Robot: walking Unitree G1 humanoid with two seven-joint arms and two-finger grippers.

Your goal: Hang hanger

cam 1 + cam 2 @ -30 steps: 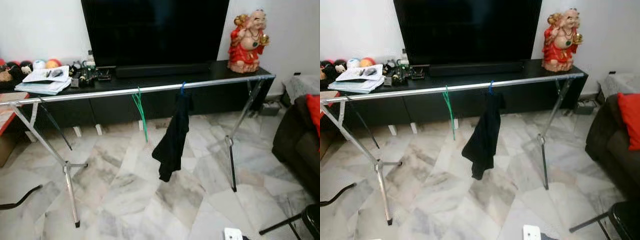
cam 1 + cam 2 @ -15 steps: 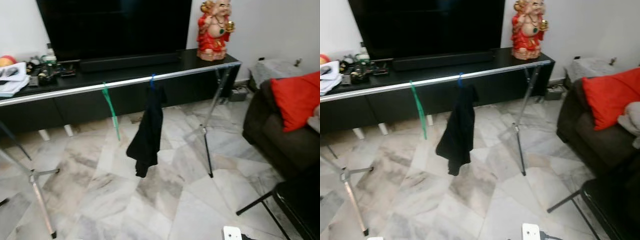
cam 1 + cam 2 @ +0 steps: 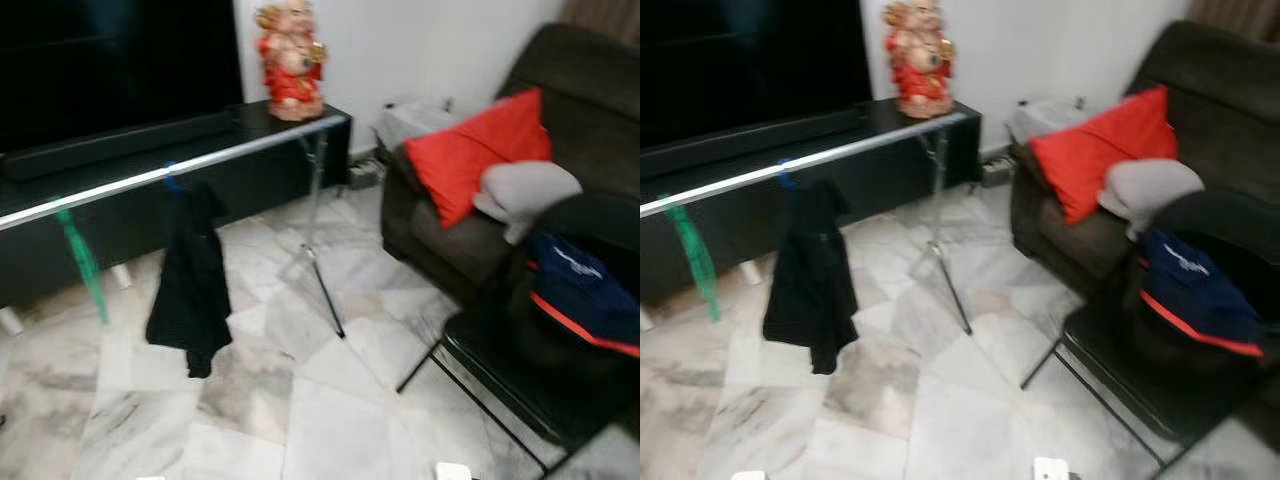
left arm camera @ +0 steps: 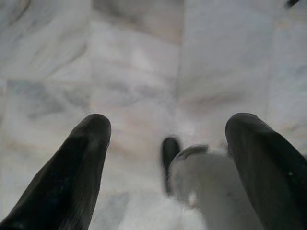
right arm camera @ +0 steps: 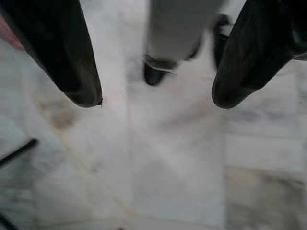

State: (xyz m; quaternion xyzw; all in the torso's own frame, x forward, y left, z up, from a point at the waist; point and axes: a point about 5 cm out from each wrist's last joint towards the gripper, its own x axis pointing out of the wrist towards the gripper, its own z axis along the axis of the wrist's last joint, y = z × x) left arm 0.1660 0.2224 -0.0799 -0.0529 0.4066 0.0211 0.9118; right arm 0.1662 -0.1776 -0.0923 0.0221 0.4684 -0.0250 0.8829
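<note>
the green hanger (image 3: 82, 262) hangs from the silver rail (image 3: 200, 165) of the drying rack, at about 9 o'clock in the head views, its body dangling down in front of the black tv surface (image 3: 130, 190). just beside it toward 3 o'clock a black garment (image 3: 190, 290) hangs from the same rail on a blue hook (image 3: 170, 180), its hem well above the marble floor (image 3: 300, 400). the rail slopes up toward 1 o'clock and ends at a crossed metal leg (image 3: 320, 260) that stands on the floor.

on the black surface behind the rail sits a red and gold figurine (image 3: 290, 60) at 12 o'clock, with a dark tv screen (image 3: 110, 60) beside it. at 3 o'clock is a dark sofa (image 3: 450, 240) carrying a red cushion (image 3: 475, 150) and a grey cushion (image 3: 525, 190). nearer, at 4 o'clock, a black chair (image 3: 500, 370) holds a navy bag with an orange stripe (image 3: 580, 290).

the left tool (image 4: 168, 139) hangs released over the marble floor, its two black fingers (image 4: 79, 167) well apart and holding nothing. the right tool (image 5: 156, 96) likewise hangs with its fingers (image 5: 62, 52) spread and empty above the floor. both wrist views are blurred; a grey shape with a dark tip lies below each tool, too unclear to name.
</note>
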